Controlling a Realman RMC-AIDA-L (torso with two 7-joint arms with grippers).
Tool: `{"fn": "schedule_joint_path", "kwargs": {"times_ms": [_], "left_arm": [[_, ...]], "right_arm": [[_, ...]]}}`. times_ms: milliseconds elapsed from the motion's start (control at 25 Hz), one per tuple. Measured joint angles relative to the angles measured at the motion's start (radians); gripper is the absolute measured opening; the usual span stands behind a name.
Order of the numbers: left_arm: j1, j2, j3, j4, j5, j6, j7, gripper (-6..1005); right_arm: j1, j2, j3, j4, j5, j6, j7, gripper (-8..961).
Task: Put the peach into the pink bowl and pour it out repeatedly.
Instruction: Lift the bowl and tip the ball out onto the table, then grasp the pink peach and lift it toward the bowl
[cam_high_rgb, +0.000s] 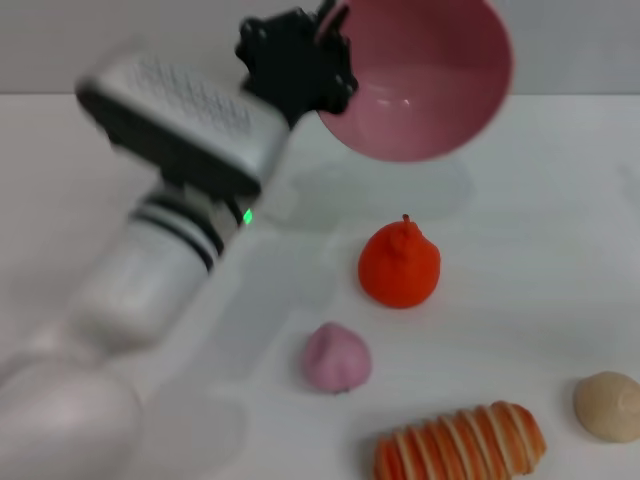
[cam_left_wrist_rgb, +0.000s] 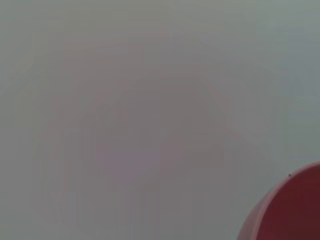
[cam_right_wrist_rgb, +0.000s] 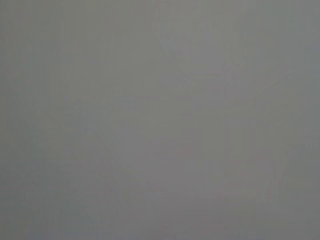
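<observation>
White table (cam_high_rgb: 540, 180) bearing, well apart from one another, a pale pink peach (cam_high_rgb: 337, 357), an orange-red pear-shaped fruit (cam_high_rgb: 400, 265), a striped orange-and-cream bread roll (cam_high_rgb: 460, 445) and a beige ball (cam_high_rgb: 608, 405).

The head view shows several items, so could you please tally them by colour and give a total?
Pink: 2 (pink bowl held tilted above the table by the left gripper; peach)
Orange-red: 1 (pear-shaped fruit)
Orange and cream striped: 1 (bread roll)
Beige: 1 (ball)
Total: 5

A white table (cam_high_rgb: 560, 200) fills nearly the whole head view, evenly lit (only soft, faint shadows fall on it). Behind its far edge stands a plain grey wall (cam_high_rgb: 100, 45).
</observation>
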Motion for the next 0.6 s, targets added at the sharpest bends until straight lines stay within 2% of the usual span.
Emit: {"fn": "schedule_joint_path", "kwargs": {"times_ms": [40, 80, 120, 160, 200, 240, 320, 360, 440, 560, 600], "left_arm": [[-0.001, 0.001, -0.069, 0.031, -0.001, 0.112, -0.013, 46], [-0.029, 0.001, -0.258, 0.097, -0.002, 0.415, -0.074, 46], [-0.035, 0.0, -0.278, 0.101, -0.003, 0.444, -0.083, 46], [-0.056, 0.0, -0.367, 0.119, -0.003, 0.579, -0.114, 46], [-0.098, 0.002, -0.503, 0.124, -0.004, 0.759, -0.147, 46], [-0.115, 0.002, -0.547, 0.118, -0.003, 0.823, -0.155, 46], [-0.186, 0.003, -0.712, 0.08, -0.003, 1.024, -0.173, 46], [-0.186, 0.003, -0.712, 0.08, -0.003, 1.024, -0.173, 46], [-0.301, 0.009, -0.978, -0.036, 0.008, 1.287, -0.17, 46], [-0.348, 0.017, -1.1, -0.096, 0.025, 1.384, -0.156, 46], [-0.35, 0.019, -1.116, -0.096, 0.033, 1.4, -0.152, 46]], "right_arm": [[0.0, 0.0, -0.016, -0.02, -0.024, -0.005, 0.018, 509], [-0.001, 0.001, -0.036, -0.048, -0.056, -0.014, 0.037, 509], [-0.003, 0.002, -0.057, -0.076, -0.092, -0.026, 0.052, 509], [-0.003, 0.002, -0.077, -0.1, -0.127, -0.038, 0.062, 509], [-0.002, 0.002, -0.093, -0.125, -0.171, -0.054, 0.076, 509], [0.002, 0.001, -0.107, -0.148, -0.22, -0.072, 0.093, 509], [0.027, -0.001, -0.13, -0.214, -0.368, -0.151, 0.177, 509], [0.027, -0.001, -0.13, -0.214, -0.368, -0.151, 0.177, 509], [0.053, -0.002, -0.161, -0.268, -0.481, -0.231, 0.246, 509], [0.106, -0.001, -0.244, -0.343, -0.638, -0.327, 0.386, 509], [0.127, 0.001, -0.282, -0.356, -0.679, -0.343, 0.436, 509]]}}
